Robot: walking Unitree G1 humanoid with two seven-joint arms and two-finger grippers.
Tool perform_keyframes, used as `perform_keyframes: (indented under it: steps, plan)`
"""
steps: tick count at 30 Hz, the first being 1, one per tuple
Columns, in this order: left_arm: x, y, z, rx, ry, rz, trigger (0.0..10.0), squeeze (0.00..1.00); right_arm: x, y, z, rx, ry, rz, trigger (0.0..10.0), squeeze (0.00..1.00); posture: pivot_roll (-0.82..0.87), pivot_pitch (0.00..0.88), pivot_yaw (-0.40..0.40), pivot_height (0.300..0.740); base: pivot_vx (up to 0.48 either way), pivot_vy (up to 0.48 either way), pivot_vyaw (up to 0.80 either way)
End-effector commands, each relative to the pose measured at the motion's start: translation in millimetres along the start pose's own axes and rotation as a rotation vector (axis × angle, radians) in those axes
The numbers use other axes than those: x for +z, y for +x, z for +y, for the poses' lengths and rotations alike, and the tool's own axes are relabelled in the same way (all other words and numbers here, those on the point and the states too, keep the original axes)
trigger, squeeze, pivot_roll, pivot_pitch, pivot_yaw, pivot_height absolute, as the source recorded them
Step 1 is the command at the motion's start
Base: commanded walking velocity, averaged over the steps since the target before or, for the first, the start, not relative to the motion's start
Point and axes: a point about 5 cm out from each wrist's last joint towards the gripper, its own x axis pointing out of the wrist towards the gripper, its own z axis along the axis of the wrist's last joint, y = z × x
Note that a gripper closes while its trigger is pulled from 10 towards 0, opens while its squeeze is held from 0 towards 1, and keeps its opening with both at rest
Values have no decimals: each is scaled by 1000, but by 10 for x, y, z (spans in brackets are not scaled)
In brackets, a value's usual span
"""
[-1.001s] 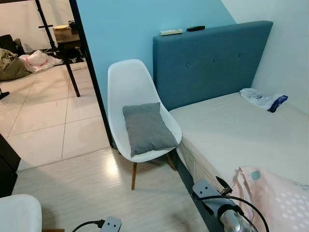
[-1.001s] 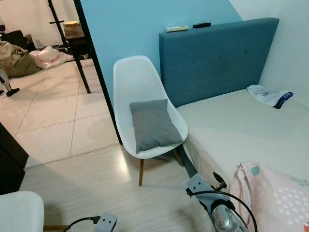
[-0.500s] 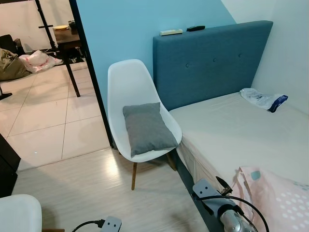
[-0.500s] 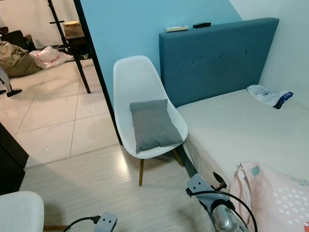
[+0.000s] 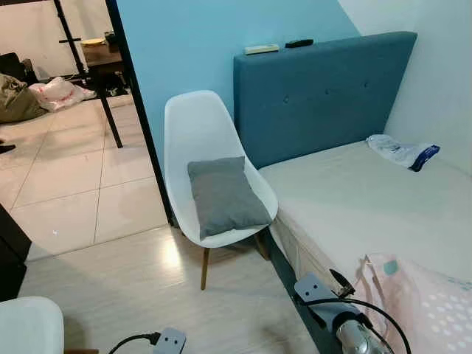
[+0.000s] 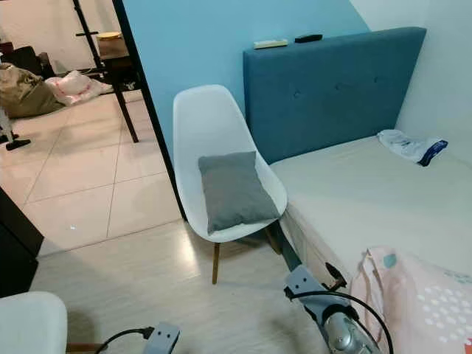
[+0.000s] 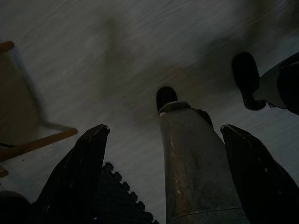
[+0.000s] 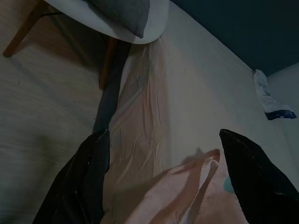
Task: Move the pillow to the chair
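Observation:
A grey pillow [image 5: 223,195] lies on the seat of a white shell chair [image 5: 193,127] with wooden legs, beside the bed's head end. In the right wrist view the pillow's corner [image 8: 125,12] and the chair seat [image 8: 84,11] are ahead. My right gripper [image 8: 164,133] hangs open over the bed's edge, holding nothing. My left gripper [image 7: 164,128] hangs open over the wood floor next to my own leg [image 7: 194,163]. Both wrists sit low in the eye views, the right arm [image 5: 348,333] near the bed corner.
The bed [image 5: 354,199] with a blue headboard [image 5: 324,92] stands right of the chair; a plastic bag [image 5: 402,153] and a pink dotted cloth [image 5: 424,302] lie on it. A second white chair [image 5: 29,324] is at front left. A doorway opens to a tiled room [image 5: 59,169] with a black table [image 5: 103,66].
A dark shape at the far left edge of the tiled room shifts slightly. The pillow, chair and both arms stay where they were.

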Motion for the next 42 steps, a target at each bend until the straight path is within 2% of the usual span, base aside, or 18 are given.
perform_keyframes:
  steps: [1,42]
  plan:
    - [7,0,9,3,10,3,10000,0,0,1,12,-5,19,8,10000,0,-78,0,26,740,0,0,0]
    - [30,0,14,-5,7,-6,10000,0,-8,-15,26,-6,19,2,10000,0,-79,0,31,740,0,0,0]
